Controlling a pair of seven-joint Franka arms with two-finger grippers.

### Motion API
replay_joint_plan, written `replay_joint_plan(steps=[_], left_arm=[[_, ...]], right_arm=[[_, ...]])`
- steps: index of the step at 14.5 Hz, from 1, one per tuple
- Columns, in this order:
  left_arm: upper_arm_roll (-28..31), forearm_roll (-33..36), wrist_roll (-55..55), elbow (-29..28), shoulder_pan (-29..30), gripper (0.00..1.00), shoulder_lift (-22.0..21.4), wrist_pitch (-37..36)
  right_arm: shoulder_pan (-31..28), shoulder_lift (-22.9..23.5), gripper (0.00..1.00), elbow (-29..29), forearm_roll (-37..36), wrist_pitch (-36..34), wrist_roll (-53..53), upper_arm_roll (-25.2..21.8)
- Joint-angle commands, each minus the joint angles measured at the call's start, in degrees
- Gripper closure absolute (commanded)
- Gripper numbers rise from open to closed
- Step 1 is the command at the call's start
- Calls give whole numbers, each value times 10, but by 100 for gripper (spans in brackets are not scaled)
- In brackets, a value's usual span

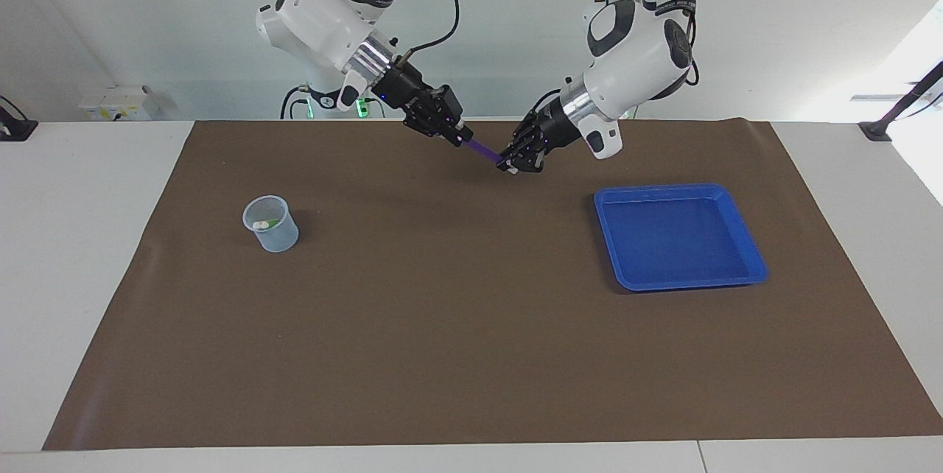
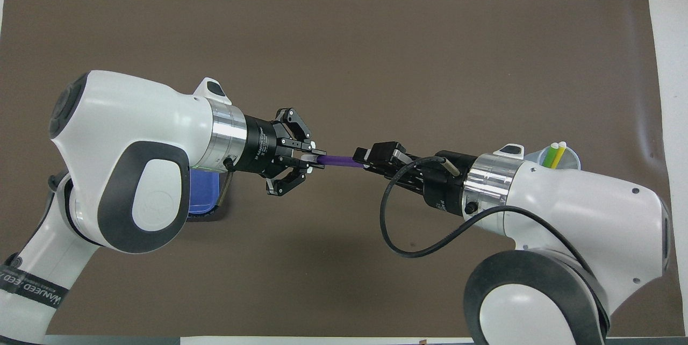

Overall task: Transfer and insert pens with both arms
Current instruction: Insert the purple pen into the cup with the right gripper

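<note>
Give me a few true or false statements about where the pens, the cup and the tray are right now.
1. The purple pen is held in the air between the left hand and the right hand. True.
2. The blue tray holds a pen. False: nothing lies in it.
3. The green pen and the yellow pen stand in the clear cup. True.
4. The cup sits toward the left arm's end of the table. False: it sits toward the right arm's end; the tray is at the left arm's.
</note>
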Motion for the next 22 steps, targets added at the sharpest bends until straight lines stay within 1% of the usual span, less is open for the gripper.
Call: replay_joint_plan(steps=[1, 2, 3, 8, 9, 10, 11, 13, 15, 16, 17, 18, 19, 20, 22], left_arm=[[4, -13, -5, -18, -2, 100, -18, 7], [4, -12, -5, -18, -2, 100, -18, 7], [4, -13, -5, -18, -2, 100, -18, 7], [4, -13, -5, -18, -1, 100, -19, 7], [4, -12, -2, -15, -2, 70, -18, 7], [4, -12, 1, -14, -3, 5, -19, 7], [5, -12, 1, -14, -5, 0, -23, 7], [5, -11, 2, -16, -5, 0, -25, 6], [5, -10, 4, -15, -2, 0, -25, 5], [6, -9, 12, -15, 1, 0, -25, 5], [8, -6, 33, -16, 2, 0, -25, 2], [10, -4, 53, -16, 8, 0, -25, -3], [11, 3, 75, -17, 19, 0, -25, -10], [11, 23, 103, -17, 27, 0, -26, -27], [11, 63, 166, -17, 57, 0, -27, -66]], right_arm=[[-6, 3, 82, 0, 13, 11, -12, 5], [-7, 3, 99, 0, 13, 11, -12, 5], [-6, 3, 100, 0, 14, 11, -11, 6], [-16, 3, 100, 0, 13, 6, -5, 5], [-16, 3, 100, 0, 13, 5, -5, 5], [-16, 3, 100, 0, 13, 3, -5, 5], [-16, 3, 100, 0, 12, 2, -5, 5], [-17, 3, 100, 0, 2, -8, -5, 3], [-43, -2, 100, 3, -44, -58, -5, 0], [-61, -6, 100, 11, -85, -103, -5, -1], [-96, -8, 100, 32, -147, -180, -12, -1], [-135, -6, 100, 64, -212, -253, -26, 0], [-167, 3, 100, 103, -267, -326, -61, 2], [-192, 14, 100, 133, -298, -377, -99, 1], [-243, 35, 100, 178, -363, -434, -191, 1]])
